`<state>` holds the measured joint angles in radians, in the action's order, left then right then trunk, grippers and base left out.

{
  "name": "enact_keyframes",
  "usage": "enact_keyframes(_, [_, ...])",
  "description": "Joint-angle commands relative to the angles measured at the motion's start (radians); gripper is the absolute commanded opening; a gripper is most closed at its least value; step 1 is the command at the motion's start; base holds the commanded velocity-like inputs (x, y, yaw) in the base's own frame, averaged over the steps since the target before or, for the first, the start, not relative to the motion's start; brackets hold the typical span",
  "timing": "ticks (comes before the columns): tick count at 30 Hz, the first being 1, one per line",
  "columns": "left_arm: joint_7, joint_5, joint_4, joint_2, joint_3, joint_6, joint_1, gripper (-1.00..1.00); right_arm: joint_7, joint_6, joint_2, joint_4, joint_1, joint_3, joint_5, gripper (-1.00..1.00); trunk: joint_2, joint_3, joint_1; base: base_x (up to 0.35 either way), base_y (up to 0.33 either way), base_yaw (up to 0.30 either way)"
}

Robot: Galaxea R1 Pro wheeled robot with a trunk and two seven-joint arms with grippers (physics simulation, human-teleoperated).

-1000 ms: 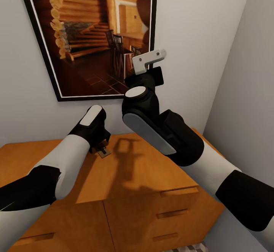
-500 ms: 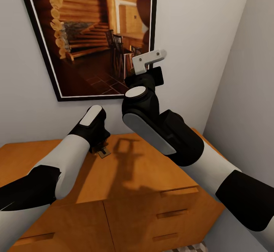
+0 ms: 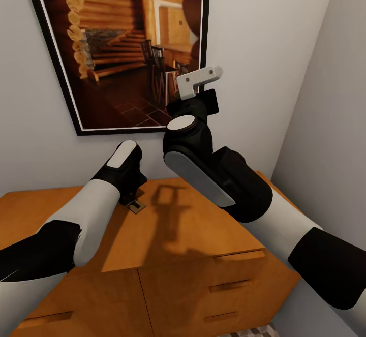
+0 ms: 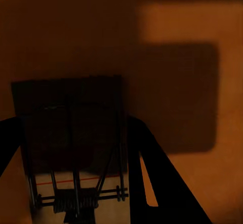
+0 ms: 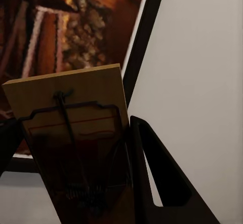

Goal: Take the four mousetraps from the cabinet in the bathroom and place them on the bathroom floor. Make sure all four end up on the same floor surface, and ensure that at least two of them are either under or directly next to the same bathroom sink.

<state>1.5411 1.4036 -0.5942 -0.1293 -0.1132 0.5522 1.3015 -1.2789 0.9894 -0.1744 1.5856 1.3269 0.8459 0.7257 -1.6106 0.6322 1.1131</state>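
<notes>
A dark mousetrap (image 3: 135, 206) lies on the flat top of the orange-brown cabinet (image 3: 193, 235), near the back wall. My left gripper (image 3: 133, 198) points down onto it. In the left wrist view this mousetrap (image 4: 71, 133) sits between the two fingers, which press against its long sides, so my left gripper (image 4: 73, 120) is shut on it. My right arm is raised in front of the wall picture. In the right wrist view my right gripper (image 5: 71, 122) is shut on a second mousetrap (image 5: 76, 100), held in the air. The other mousetraps are out of view.
A large framed picture (image 3: 127, 47) of a log interior hangs on the wall behind the cabinet. A grey side wall (image 3: 330, 123) stands close at the right. Slot-handled drawers (image 3: 229, 286) face me. A strip of patterned floor (image 3: 249, 333) shows at the bottom edge.
The left gripper and the mousetrap under it have shifted very slightly. The right arm and its mousetrap have stayed still.
</notes>
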Motion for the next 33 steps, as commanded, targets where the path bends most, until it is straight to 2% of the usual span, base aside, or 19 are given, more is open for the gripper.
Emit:
enact_keyframes(1, [0.007, 0.008, 0.009, 0.001, 0.0, 0.017, -0.016, -1.0, -0.01, 0.005, 0.0, 0.001, 0.001, 0.001, 0.011, -1.0, 0.0, 0.001, 0.0, 0.0, 0.0, 0.0])
enact_keyframes(7, [0.006, 0.009, -0.003, 0.001, 0.0, 0.019, -0.016, -1.0, -0.01, 0.005, 0.0, 0.001, 0.002, 0.001, 0.011, -1.0, 0.0, 0.001, 0.0, 0.0, 0.0, 0.0])
enact_keyframes(11, [0.006, 0.01, -0.023, 0.002, 0.0, 0.02, -0.016, -1.0, -0.01, 0.005, 0.0, 0.001, 0.002, 0.001, 0.011, -1.0, 0.028, -0.011, -0.015, 0.0, 0.0, 0.0])
enact_keyframes(26, [0.014, 0.014, -0.033, 0.006, 0.0, 0.02, -0.017, -1.0, -0.01, 0.005, 0.0, 0.001, 0.002, 0.002, 0.012, -1.0, 0.028, -0.011, -0.015, 0.0, 0.0, 0.0])
enact_keyframes(33, [0.022, 0.018, -0.032, 0.008, 0.002, 0.026, -0.017, -1.0, -0.009, 0.033, 0.0, 0.001, 0.002, 0.003, 0.012, -1.0, 0.07, -0.03, -0.038, 0.0, 0.0, 0.0])
